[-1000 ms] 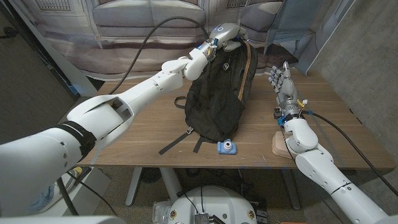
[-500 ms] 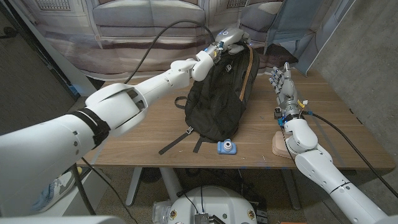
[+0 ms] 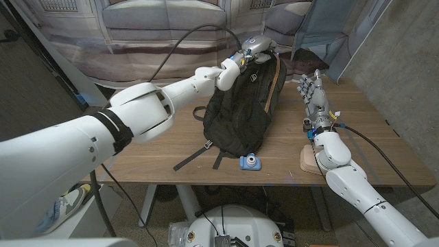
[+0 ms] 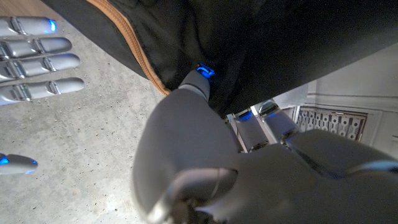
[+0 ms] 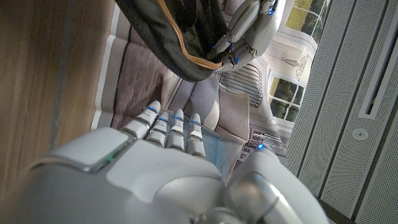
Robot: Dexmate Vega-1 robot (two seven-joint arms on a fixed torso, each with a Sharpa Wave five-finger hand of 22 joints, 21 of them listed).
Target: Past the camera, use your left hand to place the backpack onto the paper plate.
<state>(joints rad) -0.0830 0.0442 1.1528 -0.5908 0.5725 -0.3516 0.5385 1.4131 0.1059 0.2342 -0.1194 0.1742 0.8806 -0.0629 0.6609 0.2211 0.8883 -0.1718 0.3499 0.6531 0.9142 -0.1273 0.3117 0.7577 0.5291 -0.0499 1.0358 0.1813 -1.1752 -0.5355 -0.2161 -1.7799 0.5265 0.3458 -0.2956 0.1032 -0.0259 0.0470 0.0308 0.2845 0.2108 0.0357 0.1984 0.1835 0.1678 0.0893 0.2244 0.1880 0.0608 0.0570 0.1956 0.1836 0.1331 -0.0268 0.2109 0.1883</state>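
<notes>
Wooden table [image 3: 164, 147], frame centre: left hand [image 3: 252, 49] grips top of black backpack [image 3: 241, 106]; right hand [image 3: 313, 92] empty, fingers extended; blue camera [image 3: 250, 162] below backpack.

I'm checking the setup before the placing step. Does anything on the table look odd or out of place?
The paper plate the task names is nowhere visible. The black backpack is gripped at its top by the left hand, straps trailing on the table beside the blue camera.

Left hand [image 3: 255, 46] gripping; right hand [image 3: 313, 92] upright, fingers straight
</notes>
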